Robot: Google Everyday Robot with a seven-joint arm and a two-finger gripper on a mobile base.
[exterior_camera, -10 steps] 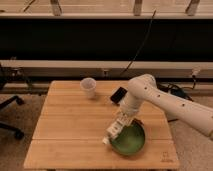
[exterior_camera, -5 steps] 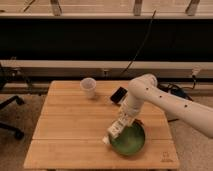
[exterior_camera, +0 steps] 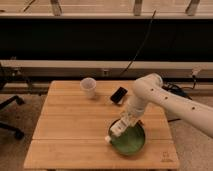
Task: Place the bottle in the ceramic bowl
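1. The gripper [exterior_camera: 121, 125] hangs over the 9 o'clock rim of the green bowl [exterior_camera: 131, 142], at the end of the white arm [exterior_camera: 165, 100] that reaches in from 3 o'clock. Its fingers are pinched on the bottle [exterior_camera: 116, 130].
2. The bottle is tilted, its white cap pointing down toward 7 o'clock, just past the bowl's rim. Whether the cap touches the bench [exterior_camera: 65, 130] or the rim, I cannot tell.
3. The bowl sits near the bench's 5 o'clock corner. What shows of its inside is bare green; the gripper and bottle hide part of it.
4. A pale cup [exterior_camera: 88, 87] stands upright toward 12 o'clock, well apart from the bowl. Its contents cannot be made out.
5. A dark flat object [exterior_camera: 119, 94] lies between the cup and the arm.
6. Compared with half a second ago, the gripper has shifted a little up and to the right; the bowl sits in about the same place.
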